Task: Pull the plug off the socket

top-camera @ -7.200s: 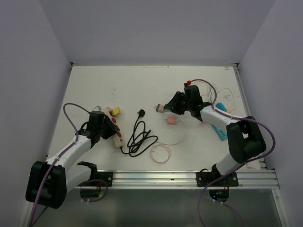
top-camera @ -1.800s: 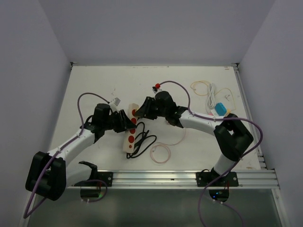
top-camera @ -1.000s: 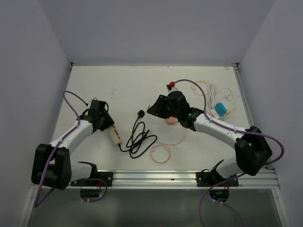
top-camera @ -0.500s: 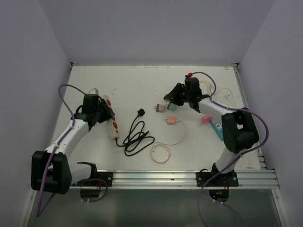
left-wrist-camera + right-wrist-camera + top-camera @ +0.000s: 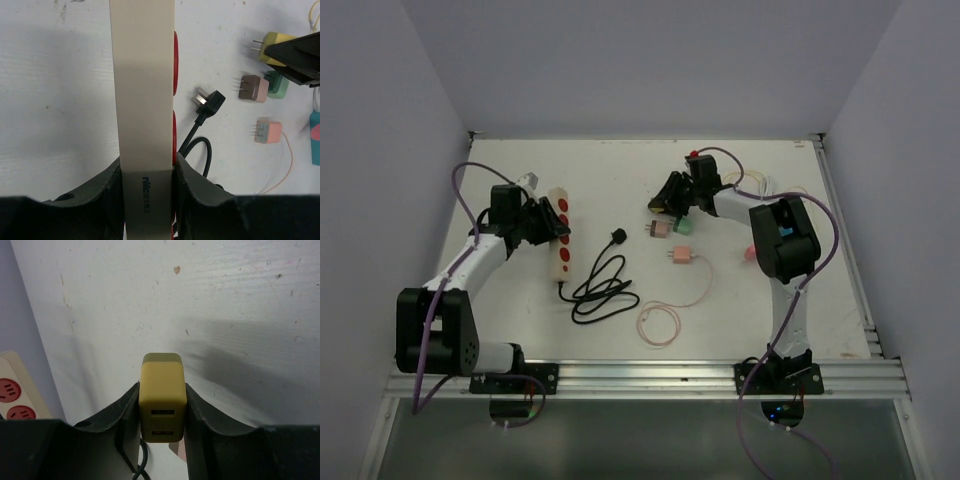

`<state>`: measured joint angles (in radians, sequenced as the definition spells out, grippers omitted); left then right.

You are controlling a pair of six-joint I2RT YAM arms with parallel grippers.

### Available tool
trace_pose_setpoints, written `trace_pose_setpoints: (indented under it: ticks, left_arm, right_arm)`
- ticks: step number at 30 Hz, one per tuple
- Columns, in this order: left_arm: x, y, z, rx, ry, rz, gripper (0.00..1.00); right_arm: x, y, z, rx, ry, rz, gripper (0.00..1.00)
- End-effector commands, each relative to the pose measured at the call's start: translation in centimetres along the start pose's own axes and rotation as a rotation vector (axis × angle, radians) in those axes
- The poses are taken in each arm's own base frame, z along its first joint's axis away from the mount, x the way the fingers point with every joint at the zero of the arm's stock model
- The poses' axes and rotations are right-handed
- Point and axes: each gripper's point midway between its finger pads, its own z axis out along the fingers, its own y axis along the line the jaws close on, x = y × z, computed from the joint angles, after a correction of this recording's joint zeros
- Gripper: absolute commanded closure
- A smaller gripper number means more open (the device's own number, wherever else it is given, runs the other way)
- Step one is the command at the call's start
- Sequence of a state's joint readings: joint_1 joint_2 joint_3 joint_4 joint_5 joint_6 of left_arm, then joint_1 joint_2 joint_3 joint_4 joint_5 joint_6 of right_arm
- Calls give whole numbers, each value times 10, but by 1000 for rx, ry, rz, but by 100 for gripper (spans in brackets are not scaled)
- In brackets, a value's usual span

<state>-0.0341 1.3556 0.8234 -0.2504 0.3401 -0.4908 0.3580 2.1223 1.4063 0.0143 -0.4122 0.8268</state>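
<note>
The cream power strip [image 5: 558, 238] with red sockets lies at the left of the table. My left gripper [image 5: 530, 222] is shut on its side. In the left wrist view the strip [image 5: 142, 90] runs up between my fingers [image 5: 192, 180]. The yellow plug [image 5: 162, 392] is out of the strip and clamped in my right gripper [image 5: 162, 402]. My right gripper [image 5: 666, 202] holds it just above the table at centre back. In the left wrist view the plug [image 5: 272, 44] shows bare prongs, well apart from the strip.
A brown plug [image 5: 658, 230], a green plug [image 5: 683, 226] and a pink adapter [image 5: 681, 257] with a thin looped cable [image 5: 658, 325] lie below the right gripper. The strip's black cord [image 5: 602, 292] and black plug [image 5: 617, 237] lie mid-table. White cables [image 5: 762, 186] lie at the back right.
The yellow plug sat in the strip 7 s ago; it is now out of it, in my right gripper. Since half a second ago, the left gripper has carried the strip farther back and the right has shifted left.
</note>
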Motion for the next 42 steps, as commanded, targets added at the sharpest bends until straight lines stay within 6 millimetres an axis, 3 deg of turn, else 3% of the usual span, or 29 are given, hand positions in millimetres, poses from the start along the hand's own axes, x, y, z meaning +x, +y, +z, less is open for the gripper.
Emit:
trace_pose_setpoints:
  ticks: [1,3,7,13,17,21,23,25,27,28,30,34,36,39,42]
  left_arm:
    - [-14,-25,4,146,-29,72,100]
    - [-8,-28,7,181,-10,81,98]
    - [9,-34,8,219,31,116,92]
    - [36,-46,13,234,98,189,80]
    - [48,-44,18,214,139,207,65]
    - [51,-38,25,190,171,220,33]
    - [48,-37,27,181,178,235,23]
    - [47,-35,30,167,186,238,20]
    - [45,-35,31,157,181,238,16]
    - [44,-36,30,156,175,241,14]
    - [36,-43,21,157,135,265,5]
    - [20,-49,1,71,29,359,2]
    - [24,-61,-11,64,8,418,2]
    - [39,-61,-17,-19,5,511,1]
    - [69,-67,-19,-52,53,603,2]
  right_arm:
    - [-10,14,0,-40,-1,-28,61]
    - [-6,6,-1,-7,14,-10,52]
    - [-11,1,-11,22,-2,-11,26]
    - [-16,5,-38,82,-32,-80,8]
    - [-19,15,-66,97,-59,-145,4]
    - [-25,44,-108,61,-120,-225,2]
    - [-21,48,-122,59,-125,-250,2]
    - [-21,63,-147,30,-163,-282,1]
    - [-12,61,-160,37,-157,-302,1]
    - [-11,72,-177,14,-184,-326,1]
    - [-5,70,-193,27,-193,-352,1]
    - [5,80,-230,11,-228,-416,1]
    - [11,83,-247,2,-246,-443,1]
    - [21,84,-265,0,-249,-475,1]
    - [31,82,-280,6,-241,-504,1]
